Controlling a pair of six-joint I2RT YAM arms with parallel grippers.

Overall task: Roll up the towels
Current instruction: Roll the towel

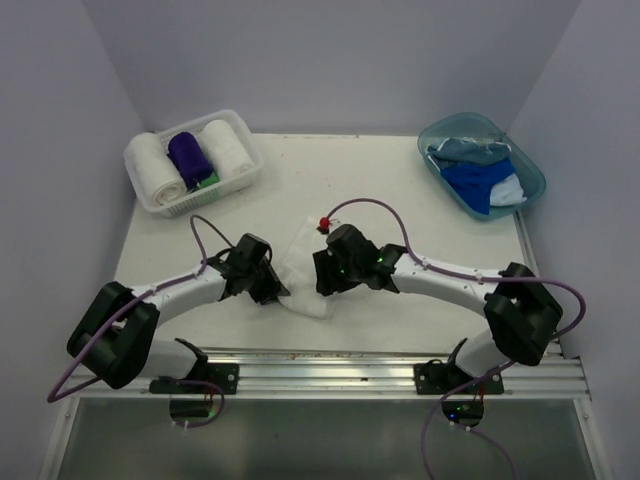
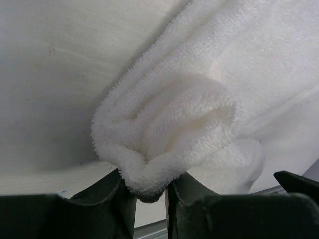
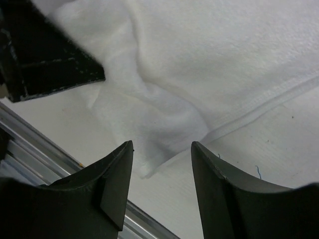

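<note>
Left wrist cam: left tool (image 2: 149,194) is pinching a bunched corner of the towel (image 2: 209,74), which lies on the bench (image 2: 50,74) btw both arms; right tool (image 3: 162,164) spread, empty, towel edge just ahead of it.

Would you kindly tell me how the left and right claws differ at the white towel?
The left claw pinches a bunched fold of the white towel; the right claw stands open with nothing between its fingers. Cloth at the left claw is gathered into a lump; cloth before the right claw lies mostly flat. Both are at the same towel.
</note>
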